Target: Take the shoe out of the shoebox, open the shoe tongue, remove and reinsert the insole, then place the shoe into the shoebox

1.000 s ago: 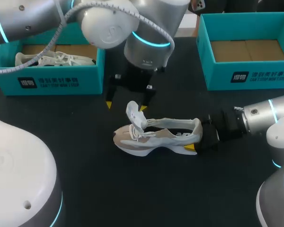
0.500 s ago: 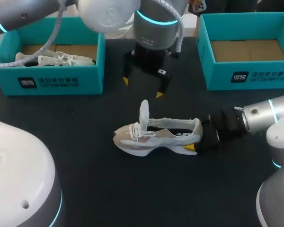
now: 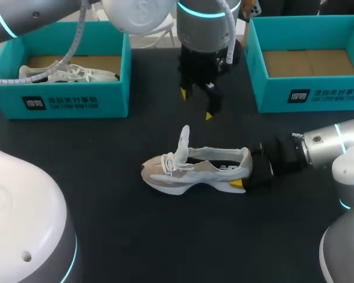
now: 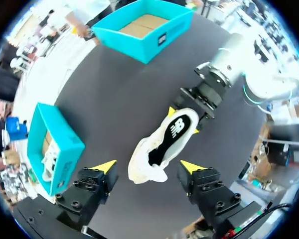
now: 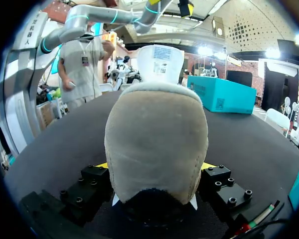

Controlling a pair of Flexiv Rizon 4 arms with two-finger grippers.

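Beige-and-white shoe (image 3: pixel 192 171) laid on its sole on the black table (image 3: pixel 106 224), between the two shoeboxes.
Its heel is pinched from both sides by the right gripper (image 3: pixel 245 172), as is shown close up in the right wrist view. The left gripper (image 3: pixel 196 105) is held spread above the shoe, apart from it. Only in the head and left wrist views is the dark insole (image 4: pixel 173 133) seen. The tongue (image 3: pixel 183 140) is stood upright.
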